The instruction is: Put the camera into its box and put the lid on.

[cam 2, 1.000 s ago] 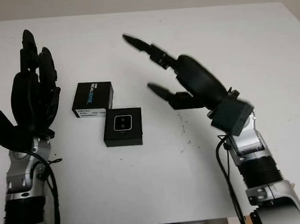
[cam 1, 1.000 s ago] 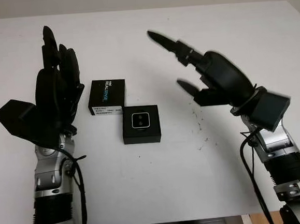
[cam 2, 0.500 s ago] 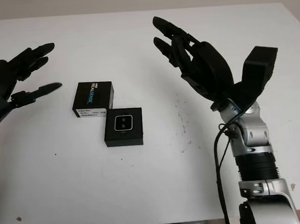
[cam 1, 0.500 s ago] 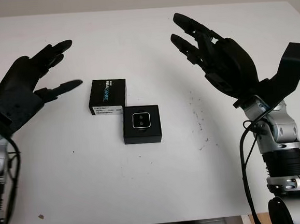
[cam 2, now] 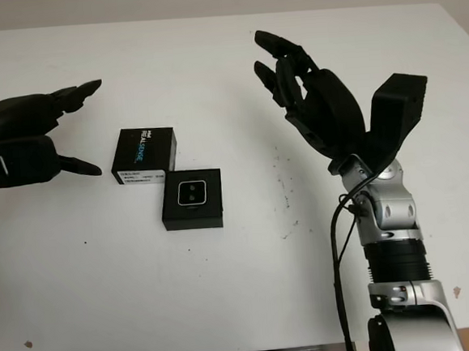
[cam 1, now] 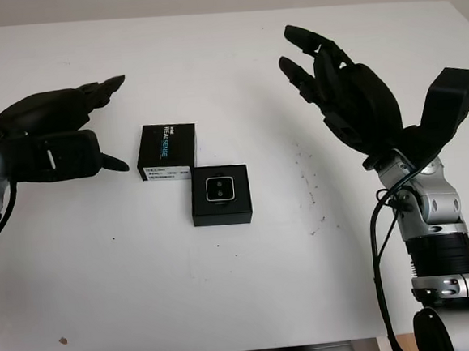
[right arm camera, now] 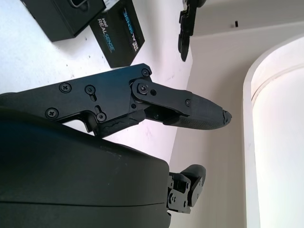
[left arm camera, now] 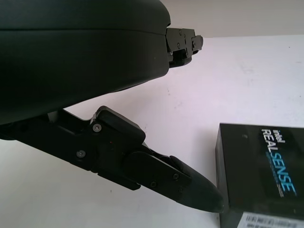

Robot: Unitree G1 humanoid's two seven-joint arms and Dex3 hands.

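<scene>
White table (cam 1: 252, 296), camera (cam 1: 220, 188) in box (cam 1: 221, 196), lid (cam 1: 167, 151) beside.

Table (cam 1: 227, 290): white, with a scatter of small dark specks right of centre and 1 brownish fleck near the front left corner.

Lid (cam 1: 167, 151): black top, "REALSENSE" lettering in white and light blue; white label strip with dark print along its near side.

Box (cam 1: 221, 195): matte black, open. Camera (cam 1: 220, 188) inside: black face framed by a pale silver-white border, 2 dark round lenses.

Left hand (cam 1: 53, 145): black shell and fingers; grey metal at the wrist.

Right hand (cam 1: 350, 101): black; forearm below it silver with black ribbed bands, black cable alongside.
</scene>
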